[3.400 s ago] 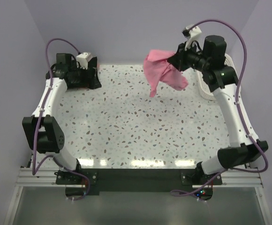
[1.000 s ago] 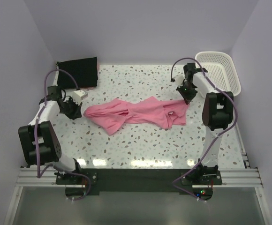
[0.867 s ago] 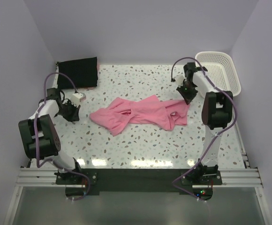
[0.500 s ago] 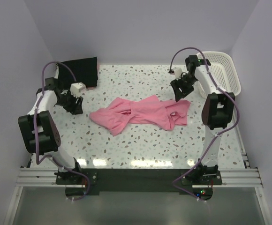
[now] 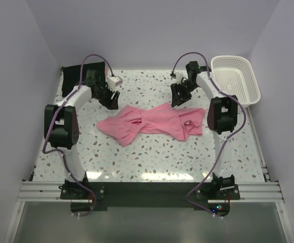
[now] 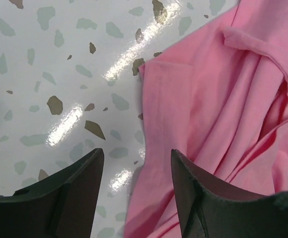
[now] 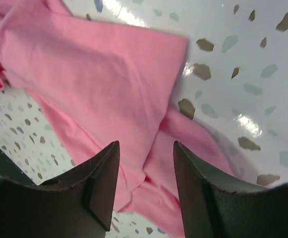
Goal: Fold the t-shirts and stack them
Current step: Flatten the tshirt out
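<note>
The pink t-shirt (image 5: pixel 152 121) lies crumpled and stretched sideways across the middle of the speckled table. It also shows in the left wrist view (image 6: pixel 223 114) and the right wrist view (image 7: pixel 99 84). The black folded garment (image 5: pixel 72 78) sits at the back left corner, mostly hidden behind my left arm. My left gripper (image 5: pixel 111 99) (image 6: pixel 136 158) is open and empty, hovering over the shirt's upper left edge. My right gripper (image 5: pixel 177 98) (image 7: pixel 146 148) is open and empty, above the shirt's upper right part.
A white lattice basket (image 5: pixel 235 81) stands at the back right. Purple walls enclose the table on three sides. Both arms reach far back, their cables arching above them.
The right gripper laid the pink shirt down on the table and let go. Both grippers then moved back and inward to the shirt's far edge. The shirt lies still.
</note>
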